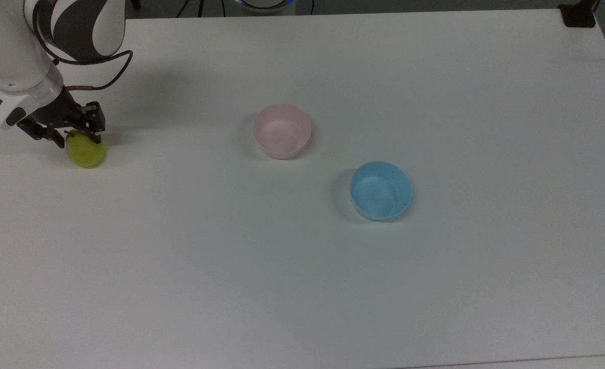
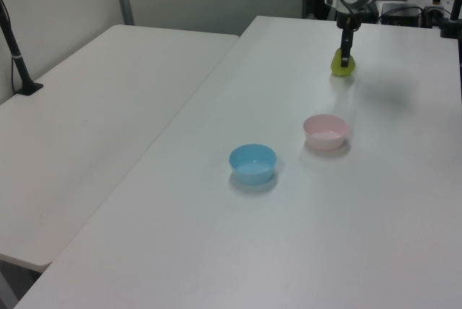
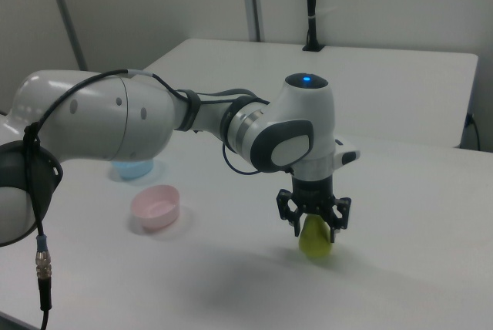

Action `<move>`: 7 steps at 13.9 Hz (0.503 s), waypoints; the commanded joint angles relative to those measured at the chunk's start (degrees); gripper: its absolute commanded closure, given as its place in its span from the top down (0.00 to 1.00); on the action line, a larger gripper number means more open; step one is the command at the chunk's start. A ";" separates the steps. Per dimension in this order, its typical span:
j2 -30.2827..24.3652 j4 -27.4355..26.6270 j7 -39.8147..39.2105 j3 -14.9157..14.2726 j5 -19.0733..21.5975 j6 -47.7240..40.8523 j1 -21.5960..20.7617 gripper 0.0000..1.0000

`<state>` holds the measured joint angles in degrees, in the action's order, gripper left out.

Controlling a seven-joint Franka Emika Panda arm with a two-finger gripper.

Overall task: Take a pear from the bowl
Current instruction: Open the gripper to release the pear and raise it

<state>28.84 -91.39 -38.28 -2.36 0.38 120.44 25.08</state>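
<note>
The pear (image 1: 85, 152) is sitting on the white table (image 1: 302, 287), well apart from the pink bowl (image 1: 282, 131) and toward the top view's left of it, so it is already out of the bowl it was to be lifted from. I am holding the gripper (image 1: 75, 137) directly over the pear's upper part, with its fingers straddling the narrow top; in the right view the gripper (image 3: 314, 220) is standing upright above the fruit with the pear (image 3: 314, 240) resting on the surface beneath it. I am judging the jaws to be opening around the pear, since it is resting on the table. The bowl is lying empty, and the blue bowl (image 1: 380, 190) is lying farther from the pear, beyond the pink one.
</note>
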 commanded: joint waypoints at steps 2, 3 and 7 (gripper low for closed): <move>-4.74 -1.95 4.42 -0.63 -0.03 0.59 -0.91 1.00; -6.41 -2.04 4.87 -0.46 -0.12 -0.72 -1.35 1.00; -16.43 -0.55 7.07 -0.28 -0.38 -12.48 -6.61 1.00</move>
<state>20.54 -90.49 -34.08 -2.17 0.38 115.55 22.64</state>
